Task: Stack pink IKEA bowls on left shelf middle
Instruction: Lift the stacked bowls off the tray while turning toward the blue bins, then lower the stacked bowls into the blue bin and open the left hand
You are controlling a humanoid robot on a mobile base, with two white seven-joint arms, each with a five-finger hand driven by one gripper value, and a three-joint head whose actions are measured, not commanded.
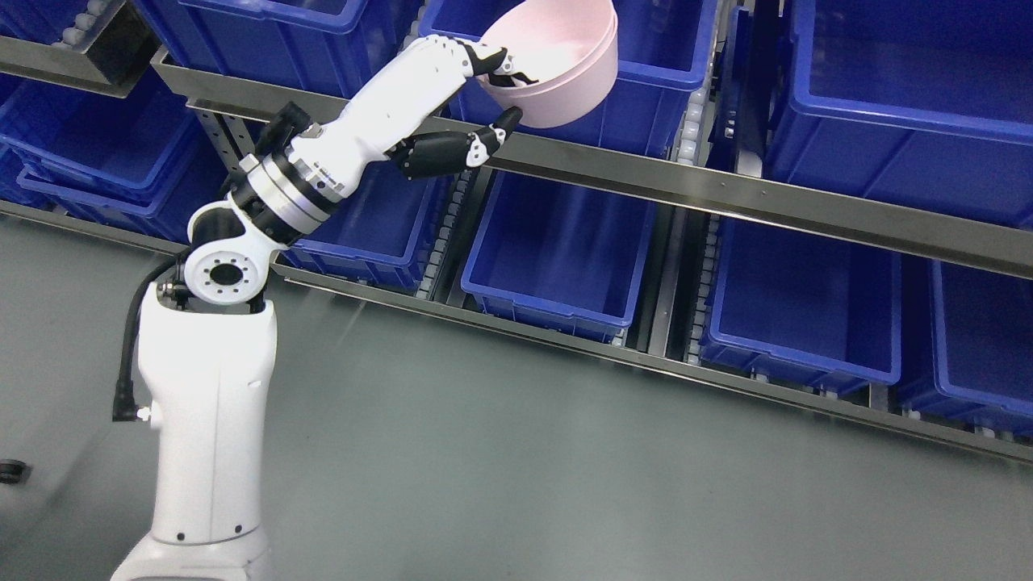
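Pink plastic, thin-walled and rigid: the pink bowl (565,68) is judged light, smooth and somewhat slippery, best gripped at the rim. The left hand (484,97) is closed on the near rim, upper fingers (499,64) hooked inside, thumb pressing the outer wall below. The bowl is held in the fingers, tilted, over a blue bin (646,105) above the steel shelf rail (726,198).

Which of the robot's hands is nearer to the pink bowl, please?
Left. The left hand grips the pink bowl by its rim, above a blue bin. The right hand is out of view.
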